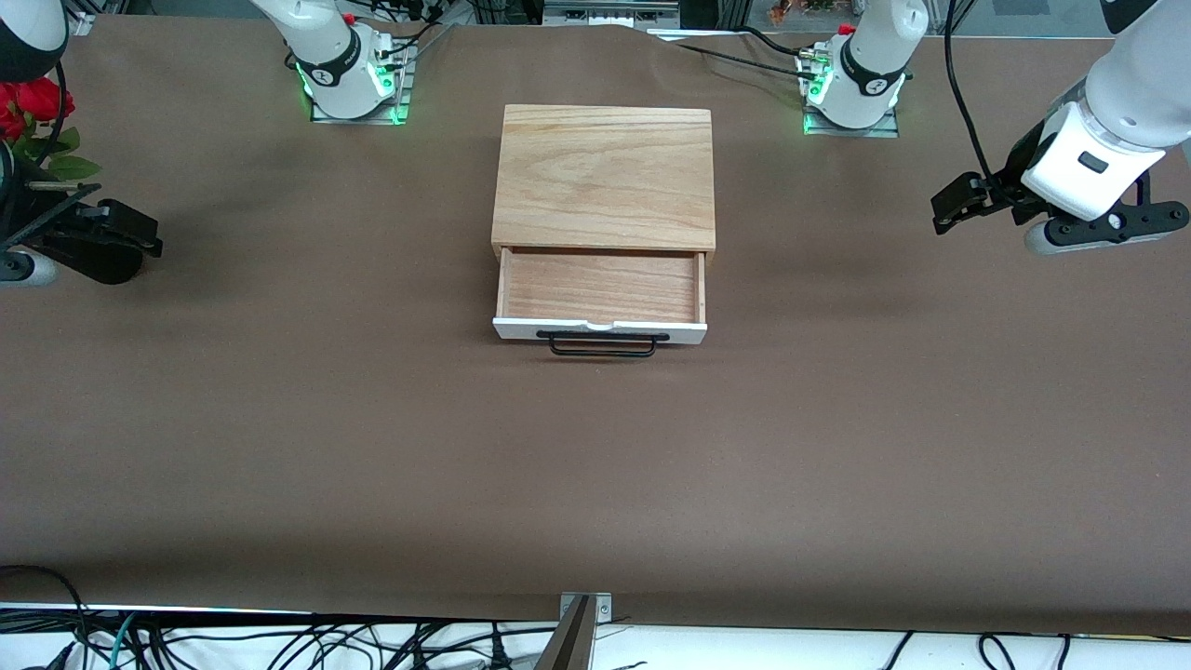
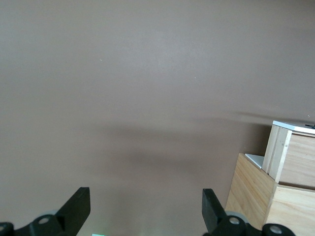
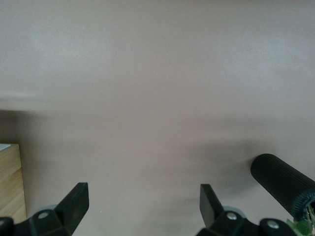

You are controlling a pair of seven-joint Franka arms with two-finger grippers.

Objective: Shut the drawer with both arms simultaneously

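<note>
- One drawer (image 1: 600, 288) stands pulled out of one oak-coloured box (image 1: 605, 175) at mid-bench, nearer the edge where the two arm bases stand; its white front panel and single black wire handle (image 1: 602, 345) face the front camera.
- The left end effector (image 1: 968, 207) hangs high over the bench top at the left arm's end, fingers spread wide and empty in its wrist view.
- The right end effector (image 1: 112, 237) hangs high over the bench top at the right arm's end, fingers likewise spread and empty.
- Count: two arms, two end effectors, one drawer, one box, one bunch of red flowers (image 1: 28, 112) near the right arm's corner.
- Likely risk: both arms start well apart from the panel; uneven arrival would probably skew the drawer and jam it, or shove the unfixed box across the bench.
- A finger could also snag the wire handle.
</note>
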